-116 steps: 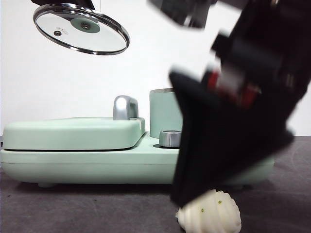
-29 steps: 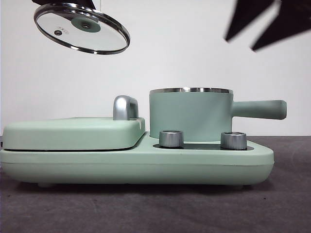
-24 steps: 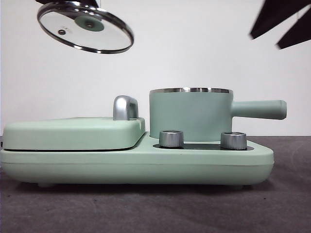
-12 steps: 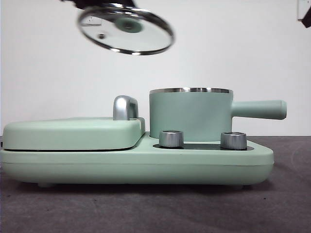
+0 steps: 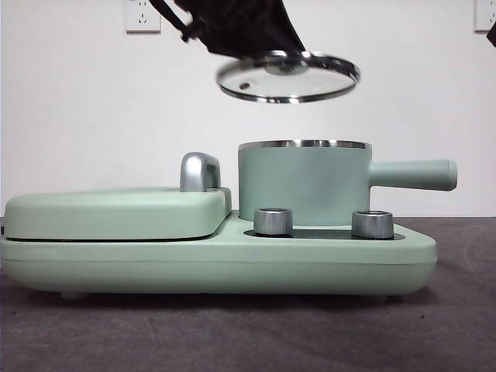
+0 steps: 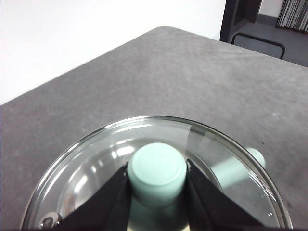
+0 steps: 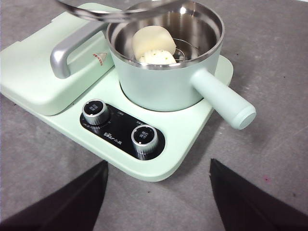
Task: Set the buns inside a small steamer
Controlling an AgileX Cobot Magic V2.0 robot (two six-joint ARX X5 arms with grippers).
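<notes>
The mint-green small steamer [image 5: 302, 182] [image 7: 166, 79] stands on its base with its long handle [image 5: 411, 174] pointing right. In the right wrist view both buns lie inside it: the smooth one [image 7: 153, 41] and the ridged, green-specked one [image 7: 157, 57]. My left gripper [image 6: 157, 185] is shut on the green knob [image 6: 157, 171] of the glass lid [image 5: 288, 76] [image 6: 96, 163], which hangs nearly level a short way above the steamer's steel rim. My right gripper [image 7: 156, 192] is open and holds nothing, high above the table in front of the appliance.
The flat mint-green griddle [image 5: 116, 213] with a chrome handle [image 5: 199, 170] fills the left half of the appliance base [image 5: 325, 260]. Two steel dials [image 5: 272, 221] [image 5: 372, 224] sit in front of the steamer. Dark grey table [image 5: 232, 333] lies all around.
The left gripper has carried the lid from the upper left rightward and down to just over the steamer. The right arm has risen out of the front view's upper right corner.
</notes>
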